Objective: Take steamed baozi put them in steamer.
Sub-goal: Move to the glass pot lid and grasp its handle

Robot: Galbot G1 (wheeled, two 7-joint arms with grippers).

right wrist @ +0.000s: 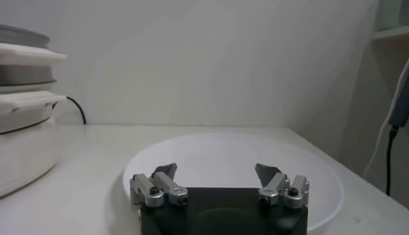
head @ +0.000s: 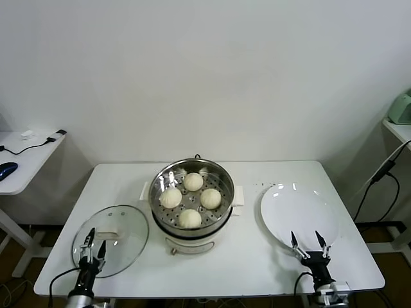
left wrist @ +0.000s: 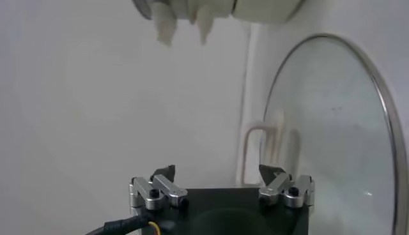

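Note:
Several creamy-white baozi (head: 191, 199) lie on the perforated tray inside the shiny steel steamer (head: 162, 176) in the middle of the table. My left gripper (head: 95, 240) stands open and empty at the front left, over the near edge of the glass lid (head: 122, 226). Over the near rim of the white plate (head: 298, 212) at the front right, my right gripper (head: 307, 240) is open and empty too. In the left wrist view the left gripper (left wrist: 219, 172) faces the lid (left wrist: 332, 121). The right wrist view has the right gripper (right wrist: 216, 170) before the bare plate (right wrist: 217, 153), with the steamer's side (right wrist: 22, 128) beyond.
The white table (head: 257, 266) ends just in front of both grippers. A side desk (head: 26, 154) with a cable and a mouse stands at the left. Cables hang at the right by a shelf (head: 401, 128).

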